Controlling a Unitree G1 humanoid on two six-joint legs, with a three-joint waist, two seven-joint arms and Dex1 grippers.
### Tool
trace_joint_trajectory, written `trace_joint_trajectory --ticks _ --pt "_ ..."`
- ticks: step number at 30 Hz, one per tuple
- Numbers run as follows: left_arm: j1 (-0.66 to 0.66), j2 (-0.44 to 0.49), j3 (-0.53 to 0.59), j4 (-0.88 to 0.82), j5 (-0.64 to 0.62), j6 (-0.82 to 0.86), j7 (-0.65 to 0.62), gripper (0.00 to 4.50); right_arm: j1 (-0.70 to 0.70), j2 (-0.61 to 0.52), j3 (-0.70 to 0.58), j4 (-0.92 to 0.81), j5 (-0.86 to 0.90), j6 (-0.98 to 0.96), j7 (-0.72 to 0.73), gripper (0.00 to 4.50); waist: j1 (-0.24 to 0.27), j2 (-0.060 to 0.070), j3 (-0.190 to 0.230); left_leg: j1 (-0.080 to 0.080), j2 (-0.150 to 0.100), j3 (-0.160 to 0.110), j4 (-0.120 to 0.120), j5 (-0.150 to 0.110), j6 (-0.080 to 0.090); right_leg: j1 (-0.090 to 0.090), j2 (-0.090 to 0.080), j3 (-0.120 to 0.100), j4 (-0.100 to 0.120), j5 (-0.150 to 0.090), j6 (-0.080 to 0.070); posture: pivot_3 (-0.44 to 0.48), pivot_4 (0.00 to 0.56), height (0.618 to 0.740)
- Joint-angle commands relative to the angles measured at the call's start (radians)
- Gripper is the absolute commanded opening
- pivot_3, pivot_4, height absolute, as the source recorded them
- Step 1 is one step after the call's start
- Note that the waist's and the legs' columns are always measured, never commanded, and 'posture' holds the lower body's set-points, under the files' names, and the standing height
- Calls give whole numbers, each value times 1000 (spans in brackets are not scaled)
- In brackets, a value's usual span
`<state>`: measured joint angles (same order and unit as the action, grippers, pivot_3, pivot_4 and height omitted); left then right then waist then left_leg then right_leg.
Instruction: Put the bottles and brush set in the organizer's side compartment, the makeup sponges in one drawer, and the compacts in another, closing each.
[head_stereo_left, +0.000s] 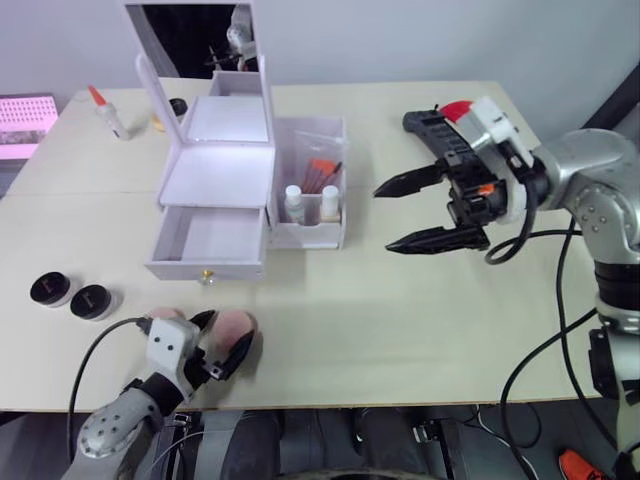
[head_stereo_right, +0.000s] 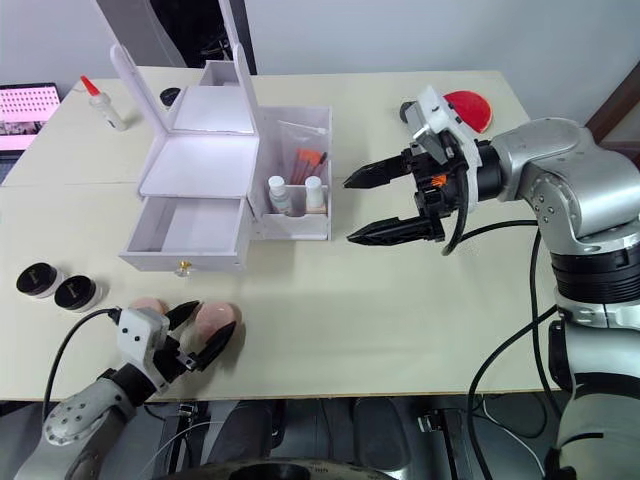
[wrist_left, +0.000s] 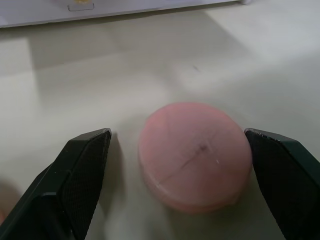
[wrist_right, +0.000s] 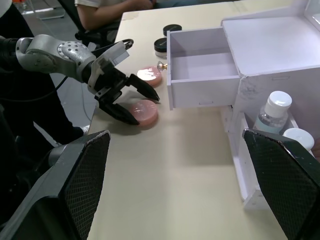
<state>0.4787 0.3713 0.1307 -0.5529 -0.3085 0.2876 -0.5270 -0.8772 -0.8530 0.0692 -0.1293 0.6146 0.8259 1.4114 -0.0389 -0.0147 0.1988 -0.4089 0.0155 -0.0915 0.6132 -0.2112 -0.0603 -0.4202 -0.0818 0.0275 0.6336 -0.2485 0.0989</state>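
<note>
The white organizer stands mid-table with its lower drawer pulled out and empty. Its side compartment holds two white-capped bottles and the brush set. Two pink makeup sponges lie near the front edge. My left gripper is open, its fingers on either side of the nearer sponge. The other sponge lies just to its left. Two black compacts sit at the far left. My right gripper hangs open and empty, to the right of the side compartment.
The organizer's mirror lid stands upright at the back. A squeeze bottle with a red tip and a laptop with a pink screen are at the back left. A red round thing lies behind my right gripper. A person sits beyond the table's left end.
</note>
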Motion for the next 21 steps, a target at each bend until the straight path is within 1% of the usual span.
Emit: trace_joint_trajectory --ticks 1,6,9,12,13,14,19,21 --pt "4 15 -30 3 40 -40 -1 4470 -5 -14 -36 -37 23 4 -22 4500 -1 0 0 0 0 0 0 0 0 0 0 0 0 0 0 0 150 740" --pt "-9 11 -56 14 67 -62 12 4470 -10 -6 -34 -42 22 7 -48 4500 1 0 0 0 0 0 0 0 0 0 0 0 0 0 0 0 150 740" --pt "1 8 -55 8 71 -45 28 4470 -16 -1 -32 -40 21 7 -62 4500 3 0 0 0 0 0 0 0 0 0 0 0 0 0 0 0 150 740" --pt "13 18 -55 14 72 -27 31 3638 -21 7 -24 -36 14 -1 -71 4500 3 0 0 0 0 0 0 0 0 0 0 0 0 0 0 0 150 740" --pt "16 23 -56 15 79 -25 33 3140 -23 9 -22 -36 15 -1 -72 4500 3 0 0 0 0 0 0 0 0 0 0 0 0 0 0 0 150 740" --pt "17 26 -56 15 81 -26 34 2745 -26 11 -21 -35 17 0 -72 4500 3 0 0 0 0 0 0 0 0 0 0 0 0 0 0 0 150 740" --pt "51 42 -32 -19 62 -23 24 2690 -42 13 -8 -29 27 4 -44 4500 -3 0 0 0 0 0 0 0 0 0 0 0 0 0 0 0 150 740" --pt "84 58 -3 -53 35 -40 0 2690 -54 17 2 -19 27 0 -23 4500 -3 0 0 0 0 0 0 0 0 0 0 0 0 0 0 0 150 740"
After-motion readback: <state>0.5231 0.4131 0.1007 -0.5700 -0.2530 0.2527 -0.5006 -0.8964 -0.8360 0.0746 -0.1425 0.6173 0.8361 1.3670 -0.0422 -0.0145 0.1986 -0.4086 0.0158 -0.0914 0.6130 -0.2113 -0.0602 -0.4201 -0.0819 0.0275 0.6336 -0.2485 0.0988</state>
